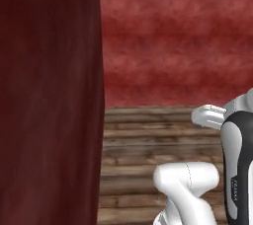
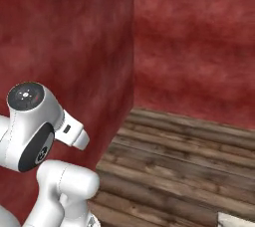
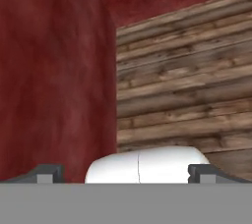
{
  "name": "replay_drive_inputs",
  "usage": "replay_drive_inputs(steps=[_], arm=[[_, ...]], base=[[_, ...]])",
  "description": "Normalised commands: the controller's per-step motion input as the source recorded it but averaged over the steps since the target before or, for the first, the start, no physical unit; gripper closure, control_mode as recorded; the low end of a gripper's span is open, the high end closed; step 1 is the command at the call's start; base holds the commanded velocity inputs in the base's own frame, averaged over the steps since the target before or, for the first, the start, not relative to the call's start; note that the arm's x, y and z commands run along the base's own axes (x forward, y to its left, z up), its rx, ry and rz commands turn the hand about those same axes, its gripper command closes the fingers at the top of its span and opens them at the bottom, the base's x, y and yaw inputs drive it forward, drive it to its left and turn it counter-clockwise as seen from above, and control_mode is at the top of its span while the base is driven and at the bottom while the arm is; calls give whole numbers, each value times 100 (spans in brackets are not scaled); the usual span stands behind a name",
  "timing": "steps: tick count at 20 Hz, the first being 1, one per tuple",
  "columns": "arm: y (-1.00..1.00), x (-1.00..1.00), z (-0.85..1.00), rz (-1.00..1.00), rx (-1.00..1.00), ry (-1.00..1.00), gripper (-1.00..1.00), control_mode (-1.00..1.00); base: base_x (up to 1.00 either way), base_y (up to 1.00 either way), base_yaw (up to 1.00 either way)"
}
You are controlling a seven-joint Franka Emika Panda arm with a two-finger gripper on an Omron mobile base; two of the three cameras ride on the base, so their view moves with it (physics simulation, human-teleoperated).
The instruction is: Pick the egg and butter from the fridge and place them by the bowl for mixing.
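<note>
The egg, the butter, the fridge and the bowl are out of view. In the hand view my gripper [image 3: 125,174] is open: its two dark fingertips [image 3: 47,173] stand far apart at the bottom, with nothing held between them. It looks along a dark red wall [image 3: 54,70] towards a wooden plank floor [image 3: 187,80]. My white arm [image 1: 232,160] is folded low at the right of the left base view, and the arm [image 2: 30,121] sits at the lower left of the right base view.
A tall dark red wall block [image 1: 49,95] stands close on the left, its corner [image 2: 133,47] jutting out. A red back wall [image 1: 173,36] closes the far side. Wooden floor [image 2: 179,161] lies ahead. A pale corner of something [image 2: 236,219] shows at lower right.
</note>
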Motion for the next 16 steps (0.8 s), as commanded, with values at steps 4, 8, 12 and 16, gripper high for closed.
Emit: replay_drive_inputs(steps=[4,8,12,16], arm=[[0,0,0,0,0,0,-100,100],[0,0,0,0,0,0,-100,100],[0,0,0,0,0,0,-100,100],[0,0,0,0,0,0,-100,100]], base=[[100,-22,-11],[100,-20,-18],[100,-2,-37],[99,0,-62]])
